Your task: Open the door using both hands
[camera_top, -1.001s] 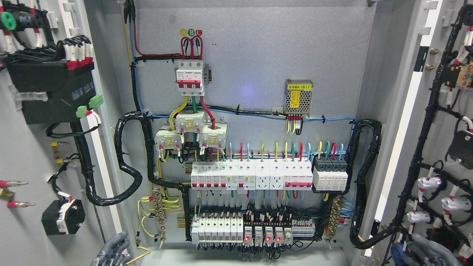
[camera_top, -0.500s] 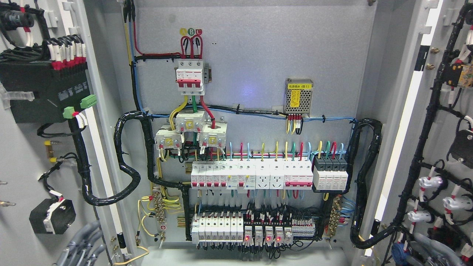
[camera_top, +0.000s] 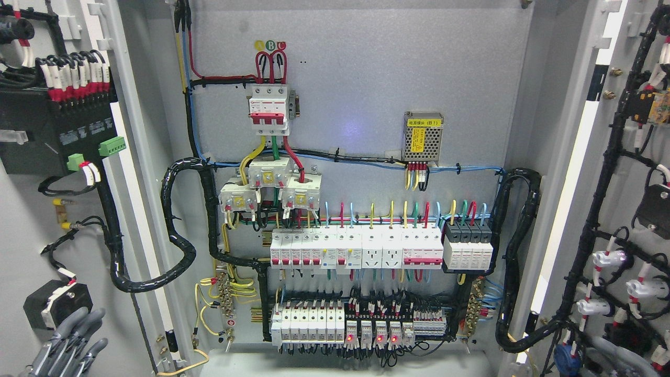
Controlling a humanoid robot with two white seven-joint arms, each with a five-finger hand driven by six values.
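Note:
The cabinet's left door [camera_top: 31,225] stands swung far out to the left, its inner face carrying a black module [camera_top: 47,131] and wiring. My left hand [camera_top: 73,340] shows at the lower left with grey fingers spread flat against that inner face, holding nothing. The right door [camera_top: 628,173] is also open at the picture's right, lined with a black harness. Only a few grey parts of my right hand [camera_top: 620,356] peek in at the bottom right, low on that door; its grasp is hidden.
Between the doors lies the open cabinet with its grey back panel [camera_top: 356,78], rows of white breakers [camera_top: 382,251] and lit relays [camera_top: 371,332]. Thick black cable loops [camera_top: 178,220] run from the frame to the left door, and a similar loop [camera_top: 515,251] to the right one.
The left door has swung further out to the left, and my left hand has moved left with it. The right door and right hand have stayed put.

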